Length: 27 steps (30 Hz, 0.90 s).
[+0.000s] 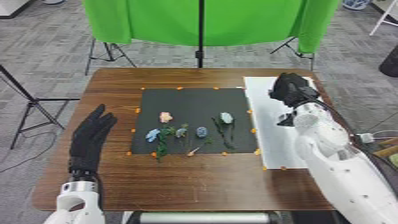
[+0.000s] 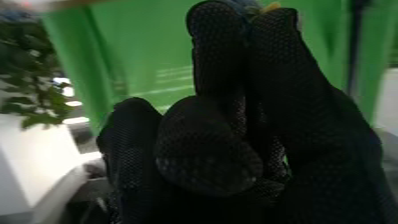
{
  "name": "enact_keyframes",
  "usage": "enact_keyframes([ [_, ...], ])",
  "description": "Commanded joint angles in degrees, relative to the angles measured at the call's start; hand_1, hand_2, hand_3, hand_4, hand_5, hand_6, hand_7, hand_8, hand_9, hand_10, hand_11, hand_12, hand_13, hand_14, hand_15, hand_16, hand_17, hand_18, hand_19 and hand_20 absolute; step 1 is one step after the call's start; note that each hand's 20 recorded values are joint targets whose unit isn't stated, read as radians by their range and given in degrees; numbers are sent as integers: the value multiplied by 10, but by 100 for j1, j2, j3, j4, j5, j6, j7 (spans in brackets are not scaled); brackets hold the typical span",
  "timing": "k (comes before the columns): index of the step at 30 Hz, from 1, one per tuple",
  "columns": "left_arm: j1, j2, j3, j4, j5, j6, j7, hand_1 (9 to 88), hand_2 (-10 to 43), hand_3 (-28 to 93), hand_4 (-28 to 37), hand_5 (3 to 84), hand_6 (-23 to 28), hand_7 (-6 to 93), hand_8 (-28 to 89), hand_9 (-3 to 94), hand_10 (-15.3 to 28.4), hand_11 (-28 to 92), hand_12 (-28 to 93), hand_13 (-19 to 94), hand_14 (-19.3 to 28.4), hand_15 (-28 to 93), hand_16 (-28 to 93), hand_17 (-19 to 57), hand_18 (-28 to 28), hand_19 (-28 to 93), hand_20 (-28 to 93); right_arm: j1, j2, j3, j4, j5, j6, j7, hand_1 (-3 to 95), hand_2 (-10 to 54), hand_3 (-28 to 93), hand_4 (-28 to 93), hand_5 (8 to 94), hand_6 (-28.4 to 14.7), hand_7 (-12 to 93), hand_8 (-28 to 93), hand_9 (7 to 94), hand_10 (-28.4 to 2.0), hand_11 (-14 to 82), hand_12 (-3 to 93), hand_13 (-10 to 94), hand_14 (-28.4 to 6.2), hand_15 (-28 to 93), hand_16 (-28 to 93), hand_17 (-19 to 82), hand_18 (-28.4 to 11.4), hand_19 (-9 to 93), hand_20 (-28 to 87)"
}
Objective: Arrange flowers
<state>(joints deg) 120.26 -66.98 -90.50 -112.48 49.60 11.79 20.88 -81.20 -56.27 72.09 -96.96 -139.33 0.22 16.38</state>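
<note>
Pointing toward the far edge of the table, the left hand is over its left side, fingers straight and slightly parted, holding nothing that I can see. Just to its right, on the dark mat, the flowers begin: a pale blue flower, then a pink flower set a little farther toward the far edge, then a greyish flower and a blue flower close beside it. Last comes the white flower, near the mat's right side, its leafy stem running toward the near edge with the bloom at the far end.

Right of the mat, the right hand is over the far part of the white sheet. Its fingers are pressed together; whether they are pinching something, I can't tell from where I stand.

If the white flower is next, I'd say everything turns on that diagonal: it lies to the hand's left and closer to the near edge, with its long axis running roughly between the near and far edges. The right hand is the nearer one for it, while the left is better placed for the pale blue flower.
</note>
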Motion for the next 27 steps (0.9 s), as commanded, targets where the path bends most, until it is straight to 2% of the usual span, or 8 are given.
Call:
enact_keyframes([
  [1,98,-16,-43,-7,40,-49,-22,234,-41,686,-207,409,30,96,-45,411,120,140,143,361,146,107,49,78,118,19,216,-621,441,-162,-864,-122,-535,-250,620,-80,487,-153,820,12,180,75,924,-92,218,200,937,1,625,288,685,-101,932,591],
  [7,85,-28,-24,-8,39,-40,-30,234,-42,687,-208,410,30,97,-44,410,120,140,143,361,146,108,49,78,118,20,216,-717,473,-363,-966,-31,-795,-330,618,-81,487,-151,822,11,178,75,923,-92,218,201,937,0,624,288,684,-100,932,591],
  [21,95,-32,-8,-9,53,-57,-58,234,-40,685,-207,410,29,97,-45,411,119,140,144,361,146,108,49,78,118,19,216,-970,350,-549,-1098,201,-956,-327,607,-81,483,-140,815,18,175,71,916,-96,214,200,937,-3,618,293,682,-102,932,592],
  [27,79,-11,-11,2,51,-69,-26,231,-43,688,-205,410,28,97,-45,406,116,138,143,360,146,107,50,78,118,19,216,-1057,265,-580,-1075,210,-967,-353,597,-82,487,-131,810,20,176,65,909,-100,210,199,937,-4,613,298,677,-103,932,592],
])
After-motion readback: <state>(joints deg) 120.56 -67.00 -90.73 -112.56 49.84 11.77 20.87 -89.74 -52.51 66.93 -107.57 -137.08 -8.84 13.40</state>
